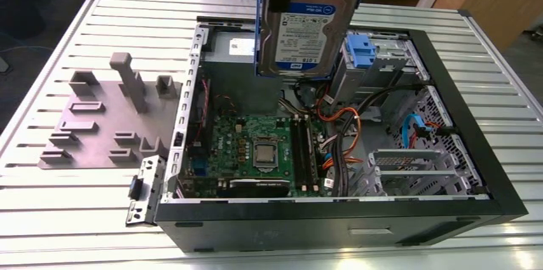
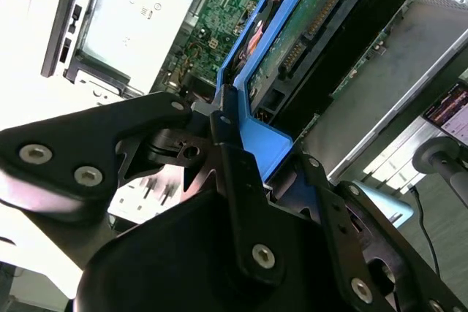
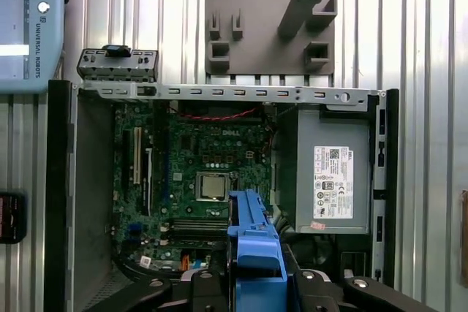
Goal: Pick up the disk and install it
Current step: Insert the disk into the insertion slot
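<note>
Disk [image 1: 307,32] held in the air over the open case [image 1: 496,175], not yet installed.
Exterior view, left to right: grey fixture plate [image 1: 98,124] flat on the slatted bench [image 1: 51,219], beside the case. Motherboard [image 1: 254,146] on the case floor. Disk hangs upright above the case's middle, label toward the camera, clear of the board. Lone blue bracket [image 1: 360,51] sits in the drive bay just to its right. Second wrist view: gripper [image 2: 252,147] fingers [image 2: 232,158] pinch the disk's blue carrier frame by its end. First wrist view: frame over the board, power supply [image 3: 333,180] near.
</note>
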`<state>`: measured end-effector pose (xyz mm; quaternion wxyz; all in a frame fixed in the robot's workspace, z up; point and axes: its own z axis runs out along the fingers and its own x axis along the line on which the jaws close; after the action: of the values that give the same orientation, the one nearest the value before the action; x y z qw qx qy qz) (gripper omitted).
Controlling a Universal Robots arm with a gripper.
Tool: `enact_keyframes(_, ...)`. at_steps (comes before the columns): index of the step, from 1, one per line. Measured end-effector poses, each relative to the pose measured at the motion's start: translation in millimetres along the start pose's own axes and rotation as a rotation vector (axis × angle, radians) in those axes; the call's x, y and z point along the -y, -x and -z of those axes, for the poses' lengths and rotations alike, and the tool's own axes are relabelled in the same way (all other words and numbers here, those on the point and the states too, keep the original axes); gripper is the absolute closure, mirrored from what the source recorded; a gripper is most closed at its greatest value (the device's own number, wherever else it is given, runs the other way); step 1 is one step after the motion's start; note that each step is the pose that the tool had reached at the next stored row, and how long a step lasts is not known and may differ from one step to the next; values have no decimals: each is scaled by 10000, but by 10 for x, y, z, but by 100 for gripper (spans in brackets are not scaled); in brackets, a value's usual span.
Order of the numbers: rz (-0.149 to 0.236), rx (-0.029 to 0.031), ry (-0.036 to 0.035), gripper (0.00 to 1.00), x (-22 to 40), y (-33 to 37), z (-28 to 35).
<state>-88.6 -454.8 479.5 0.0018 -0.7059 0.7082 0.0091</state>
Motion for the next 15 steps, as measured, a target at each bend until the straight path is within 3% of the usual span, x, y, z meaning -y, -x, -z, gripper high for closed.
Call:
enact_keyframes(9,0,-7,0,64,0,-114,0)
enact_keyframes(13,-1,-17,-1,64,0,-122,0)
enact_keyframes(15,0,-51,-1,64,0,-131,-1)
